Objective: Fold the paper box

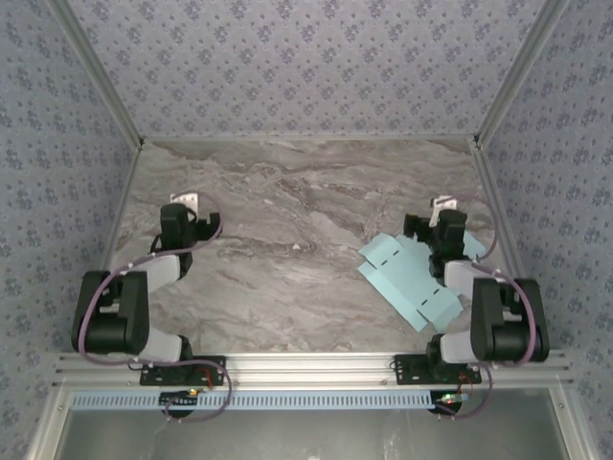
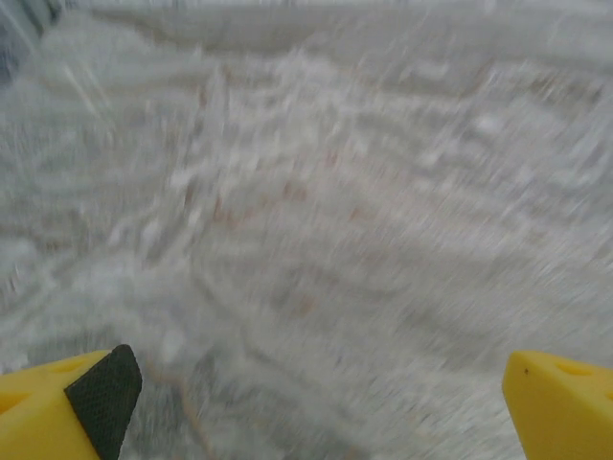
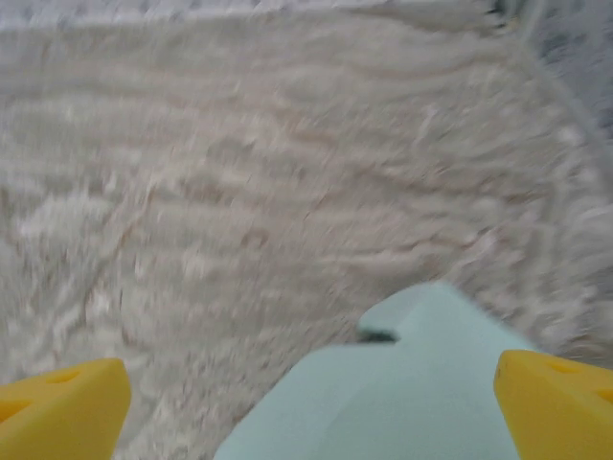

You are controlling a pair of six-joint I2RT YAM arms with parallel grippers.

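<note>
My left claw (image 2: 316,417) and right claw (image 3: 311,412) both gape wide; the paper box (image 1: 410,280) lies flat under the right.

Nearest, my left fingers (image 2: 48,407) stand well apart over the bare marbled bench (image 1: 287,192), holding nothing. My right fingers (image 3: 560,402) are spread just as wide. The pale blue box, unfolded with its tabbed flaps out, lies below and between them on the bench's right side, with grey stone beyond.

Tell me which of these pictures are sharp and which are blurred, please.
Top external view: sharp and evenly lit, the paper box crisp. Left wrist view: strong streaky blur smears the table. Right wrist view: milder blur, the box edges soft.
</note>
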